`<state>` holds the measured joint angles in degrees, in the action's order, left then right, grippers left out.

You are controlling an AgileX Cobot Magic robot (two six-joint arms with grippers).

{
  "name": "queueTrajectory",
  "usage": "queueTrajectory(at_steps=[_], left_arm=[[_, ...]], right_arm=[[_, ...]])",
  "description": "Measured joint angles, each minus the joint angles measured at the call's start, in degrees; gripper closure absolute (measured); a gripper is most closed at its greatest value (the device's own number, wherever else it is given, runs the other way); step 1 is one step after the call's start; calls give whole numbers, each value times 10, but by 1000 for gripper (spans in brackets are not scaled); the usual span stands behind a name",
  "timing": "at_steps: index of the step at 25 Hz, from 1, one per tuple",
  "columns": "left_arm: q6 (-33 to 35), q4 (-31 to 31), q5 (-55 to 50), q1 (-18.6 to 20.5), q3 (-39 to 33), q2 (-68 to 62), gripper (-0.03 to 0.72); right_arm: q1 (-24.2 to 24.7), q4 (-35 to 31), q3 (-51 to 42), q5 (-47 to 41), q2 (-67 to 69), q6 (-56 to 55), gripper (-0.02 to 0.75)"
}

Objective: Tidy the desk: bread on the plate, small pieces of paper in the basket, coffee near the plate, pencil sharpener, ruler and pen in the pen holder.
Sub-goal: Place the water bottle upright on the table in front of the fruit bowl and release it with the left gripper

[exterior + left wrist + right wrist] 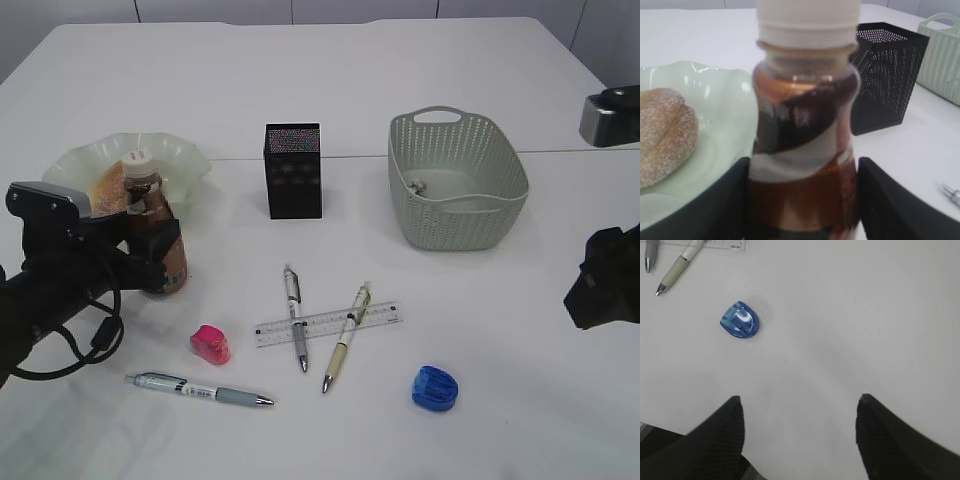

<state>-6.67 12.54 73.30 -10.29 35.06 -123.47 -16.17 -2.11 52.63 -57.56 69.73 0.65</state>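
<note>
My left gripper (150, 262) is opening around the brown coffee bottle (155, 225), which stands upright next to the pale green plate (175, 155); both fingers flank the bottle (802, 150) in the left wrist view. Bread (108, 185) lies on the plate (725, 145). The black mesh pen holder (293, 170) stands mid-table. The clear ruler (380, 316) lies under two crossed pens (295, 315) (347, 335); a third pen (200, 388) lies front left. A pink sharpener (211, 344) and a blue sharpener (435, 387) lie loose. My right gripper (799, 405) is open and empty, above bare table right of the blue sharpener (740, 321).
The grey-green basket (500, 215) stands at the back right with a small piece of paper (415, 185) inside. My right gripper shows at the far right edge. The table is white, with a seam running across behind the pen holder.
</note>
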Motion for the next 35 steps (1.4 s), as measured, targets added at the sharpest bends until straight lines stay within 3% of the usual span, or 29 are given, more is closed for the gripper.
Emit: queueTrajectory(at_steps=[13, 23, 28, 32, 35], left_arm=[[26, 8, -74, 0, -8, 90, 146], [26, 57, -75, 0, -9, 197, 141], [23, 51, -75, 2, -10, 270, 141], [23, 35, -116, 18, -10, 339, 141], [15, 28, -173, 54, -11, 377, 141]], right_arm=[[0, 11, 0, 5, 0, 0, 227], [0, 11, 0, 7, 0, 0, 225], [0, 11, 0, 8, 0, 0, 226], [0, 12, 0, 8, 0, 0, 226], [0, 12, 0, 8, 0, 0, 225]])
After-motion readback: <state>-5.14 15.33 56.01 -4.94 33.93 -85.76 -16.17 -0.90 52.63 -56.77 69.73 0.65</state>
